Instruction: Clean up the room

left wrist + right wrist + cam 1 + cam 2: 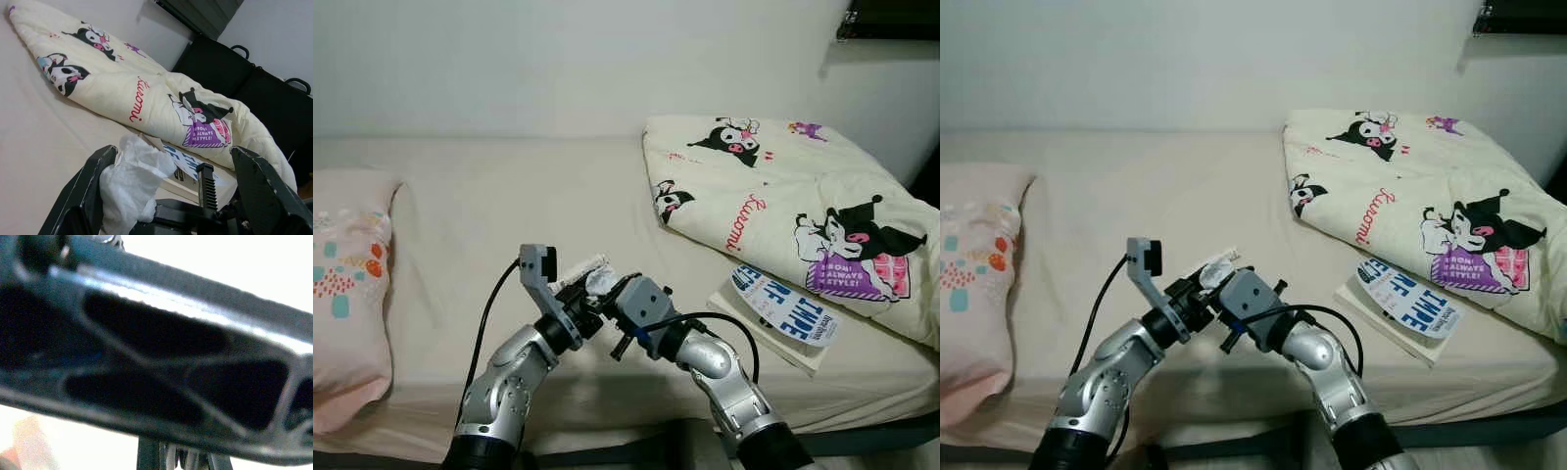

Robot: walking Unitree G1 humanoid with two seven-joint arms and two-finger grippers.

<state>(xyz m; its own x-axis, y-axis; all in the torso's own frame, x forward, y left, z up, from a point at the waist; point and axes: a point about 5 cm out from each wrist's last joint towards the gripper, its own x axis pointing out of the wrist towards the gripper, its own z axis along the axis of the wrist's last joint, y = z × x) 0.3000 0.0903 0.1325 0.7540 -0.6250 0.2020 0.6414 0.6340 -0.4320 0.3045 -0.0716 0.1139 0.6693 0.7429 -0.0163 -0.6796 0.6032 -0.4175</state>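
I have both arms raised over the near edge of the bed (509, 215), my left claw (590, 296) and right claw (607, 305) brought close together with a crumpled white tissue (132, 181) between them. In the left wrist view my left claw's fingers stand wide apart, the tissue resting against one of them, not pinched. How far my right claw is open I cannot tell; its wrist view is a dark blur. I judge the tidying barely begun: the tissue is up off the mattress, but not binned. The book (783, 311) lies at the bed's edge, the cartoon-print quilt (803, 215) is bunched, and the pillow (347, 294) sits askew.
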